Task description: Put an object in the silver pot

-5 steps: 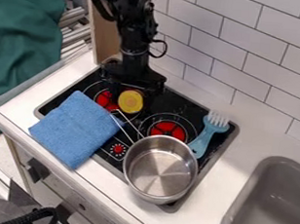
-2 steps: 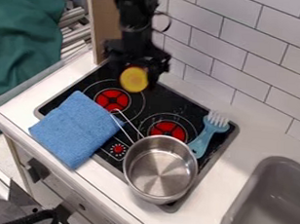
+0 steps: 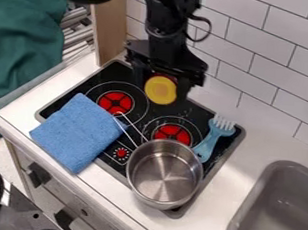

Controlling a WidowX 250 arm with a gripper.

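One yellow object (image 3: 161, 90), one silver pot (image 3: 165, 175).

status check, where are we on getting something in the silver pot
Jaws closed on yellow round object, held above stove. Silver pot empty, upright. Blue brush beside pot, blue cloth left of it; pot's opening uncovered.

Blue cloth (image 3: 78, 132) and brush (image 3: 209, 145) on stovetop (image 3: 194, 113) — grey sink (image 3: 250, 205) in counter (image 3: 250, 154).

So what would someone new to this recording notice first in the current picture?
Probably the yellow round object in the black gripper, above the far side of the stove. Next, the shiny silver pot at the stove's near right, and the bright blue cloth to its left.
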